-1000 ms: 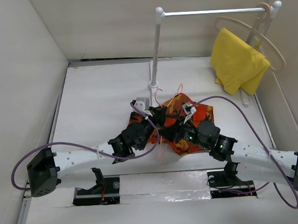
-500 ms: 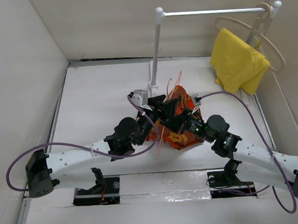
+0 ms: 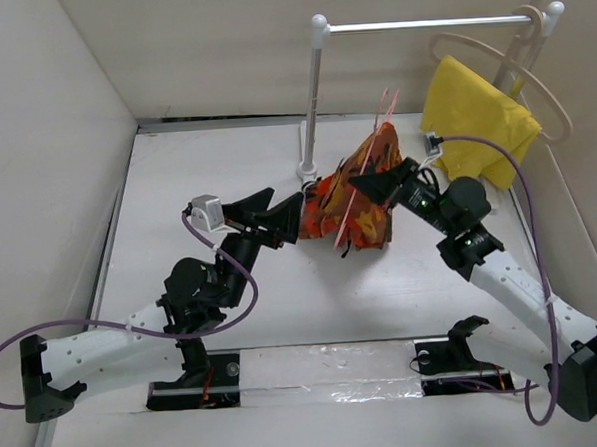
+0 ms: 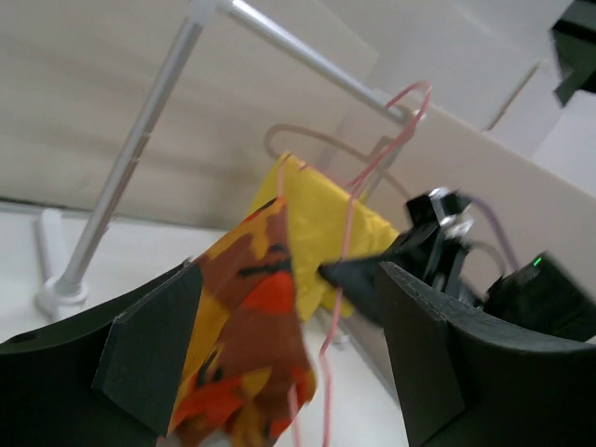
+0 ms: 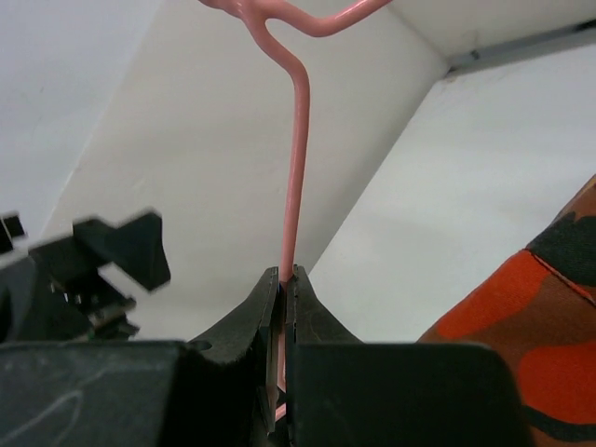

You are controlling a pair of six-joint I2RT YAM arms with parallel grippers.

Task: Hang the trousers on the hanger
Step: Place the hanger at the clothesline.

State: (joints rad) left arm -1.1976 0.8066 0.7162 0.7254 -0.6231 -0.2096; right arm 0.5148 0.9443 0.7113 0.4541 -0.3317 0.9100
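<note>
1. Above the middle of the table [image 3: 196,169], your right gripper [image 5: 286,279] is clamped tight on the side wire of the hanger [image 3: 374,144], with the trousers [image 3: 347,196] draped over it.
2. Your left gripper [image 3: 278,213] stands wide open and empty, just beside the cloth.
3. Draping looks done; next likely means hooking onto the rack [image 3: 312,93], so keep the hanger level.
4. Pale walls close in; a yellow cloth [image 3: 474,124] occupies the rail's right end.

Top camera overhead from behind; wrist cameras close, sharing hanger [image 5: 293,168].
</note>
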